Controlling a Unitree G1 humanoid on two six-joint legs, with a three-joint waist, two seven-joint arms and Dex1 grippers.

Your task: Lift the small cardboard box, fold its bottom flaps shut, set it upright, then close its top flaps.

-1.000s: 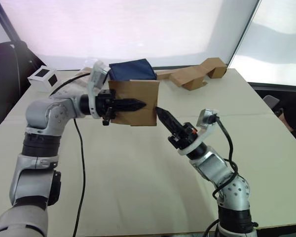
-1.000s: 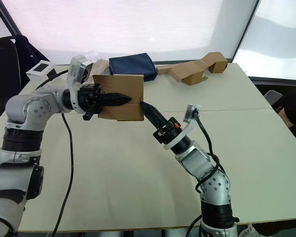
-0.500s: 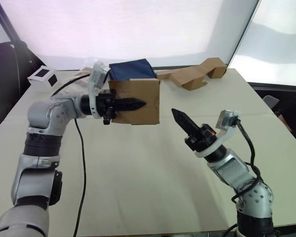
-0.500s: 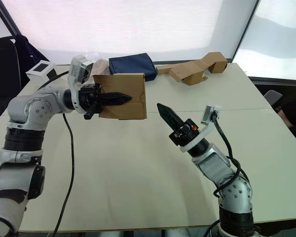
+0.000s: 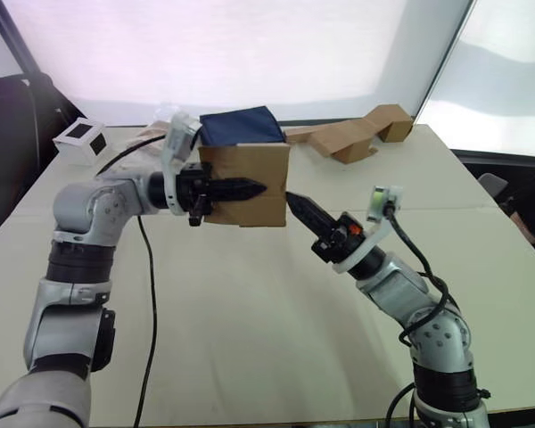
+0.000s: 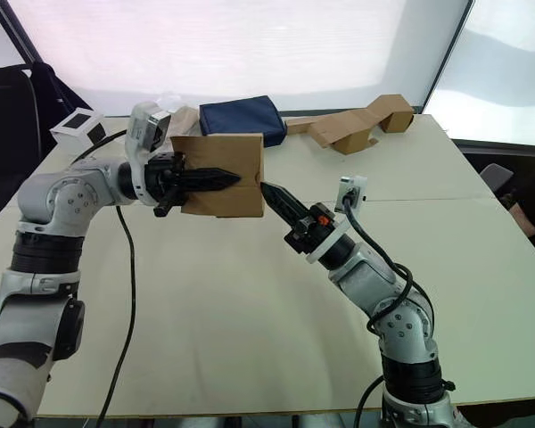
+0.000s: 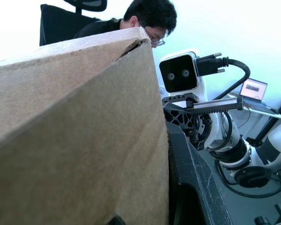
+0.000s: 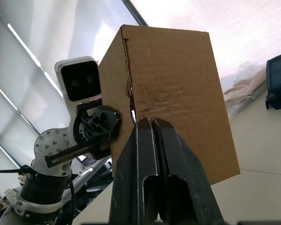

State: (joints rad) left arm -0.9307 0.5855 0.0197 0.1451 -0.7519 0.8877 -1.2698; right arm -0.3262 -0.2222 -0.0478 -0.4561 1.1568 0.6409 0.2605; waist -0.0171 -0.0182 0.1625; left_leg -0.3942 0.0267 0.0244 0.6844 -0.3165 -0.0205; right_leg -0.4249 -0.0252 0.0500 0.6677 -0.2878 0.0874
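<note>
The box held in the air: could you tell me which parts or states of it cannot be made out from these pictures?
- Head views: the box shows the face where two flaps meet; the far and side faces are turned away.
- Left wrist view: the box fills the near field, hiding the left gripper grip.
- Right wrist view: the right gripper, fingers together, covers the spot it meets; contact is unclear.
- Inside of the box: hidden by its walls.

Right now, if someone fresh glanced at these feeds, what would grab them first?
The small cardboard box, held off the table by the left gripper, which is clamped on its wall. Next, the right gripper, fingers together, its tip at the box's right edge. Behind lie a dark blue pouch, a strip of folded cardboard and a white cube.
</note>
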